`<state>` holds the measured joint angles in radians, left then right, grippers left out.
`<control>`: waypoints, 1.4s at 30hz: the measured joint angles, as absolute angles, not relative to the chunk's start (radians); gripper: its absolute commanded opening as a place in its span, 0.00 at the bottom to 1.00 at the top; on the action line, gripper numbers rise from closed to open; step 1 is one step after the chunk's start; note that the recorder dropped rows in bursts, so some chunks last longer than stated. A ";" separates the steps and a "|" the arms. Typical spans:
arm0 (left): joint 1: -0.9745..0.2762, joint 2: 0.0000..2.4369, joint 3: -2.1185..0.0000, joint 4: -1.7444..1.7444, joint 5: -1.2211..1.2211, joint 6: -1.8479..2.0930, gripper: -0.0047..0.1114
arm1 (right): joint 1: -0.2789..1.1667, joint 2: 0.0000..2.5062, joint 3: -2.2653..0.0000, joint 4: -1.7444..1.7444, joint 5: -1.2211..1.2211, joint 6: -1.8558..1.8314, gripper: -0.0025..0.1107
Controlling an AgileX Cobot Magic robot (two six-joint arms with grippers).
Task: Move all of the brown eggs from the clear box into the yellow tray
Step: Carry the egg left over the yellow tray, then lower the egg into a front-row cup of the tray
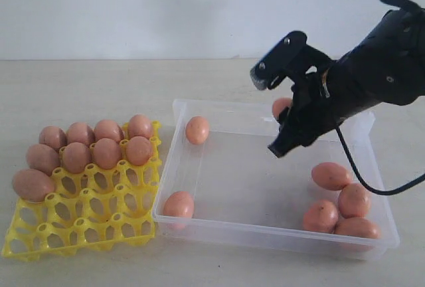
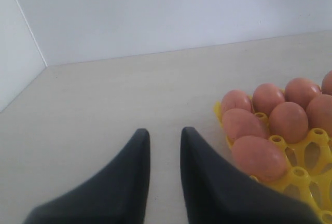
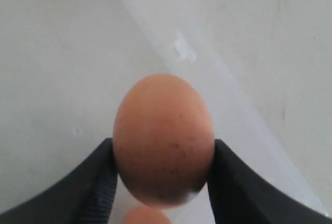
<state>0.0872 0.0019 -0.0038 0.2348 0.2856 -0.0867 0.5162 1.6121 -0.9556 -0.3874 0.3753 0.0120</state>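
Brown eggs: six loose in clear box [image 1: 199, 224], centre-right on surface [image 1: 99, 81], walls stopping rolling. Yellow tray [image 1: 80, 230], at 9 o'clock beside box, cups nine eggs in cells. Right gripper [image 3: 163, 180] clamps one speckled egg [image 3: 163, 138] at its sides, above the box. Left gripper [image 2: 165, 146] empty, jaws slightly parted, near tray.

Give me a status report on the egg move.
Right gripper shut on an egg, over the box. Left gripper idle, empty, beside the tray. Six loose eggs left in box. Nothing in the way.
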 measured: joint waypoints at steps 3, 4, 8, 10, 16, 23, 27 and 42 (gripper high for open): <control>0.087 0.002 -0.004 0.235 0.286 -0.087 0.23 | 0.544 1.577 -0.956 -0.347 0.272 0.070 0.03; 0.087 0.002 -0.004 0.235 0.286 -0.087 0.23 | 0.555 1.569 -0.954 -0.335 0.243 0.081 0.03; 0.087 0.002 -0.004 0.235 0.286 -0.087 0.23 | 0.631 1.557 -0.954 -0.281 0.107 0.098 0.03; 0.087 0.002 -0.004 0.235 0.286 -0.087 0.23 | 0.699 1.557 -0.954 -0.253 0.016 0.100 0.03; 0.087 0.002 -0.004 0.235 0.286 -0.087 0.23 | 0.852 1.563 -0.954 -0.231 -0.241 0.201 0.03; 0.087 0.002 -0.004 0.235 0.286 -0.087 0.23 | 0.907 1.721 -0.954 -0.235 -0.373 0.274 0.03; 0.087 0.002 -0.004 0.235 0.286 -0.087 0.23 | 0.927 1.804 -0.959 -0.289 -0.434 0.344 0.03; 0.087 0.002 -0.004 0.235 0.286 -0.087 0.23 | 0.982 2.045 -1.181 -0.450 -0.447 0.462 0.03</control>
<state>0.0872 0.0019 -0.0038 0.2348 0.2856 -0.0867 0.9816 2.0447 -1.1806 -0.4497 -0.4474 0.4618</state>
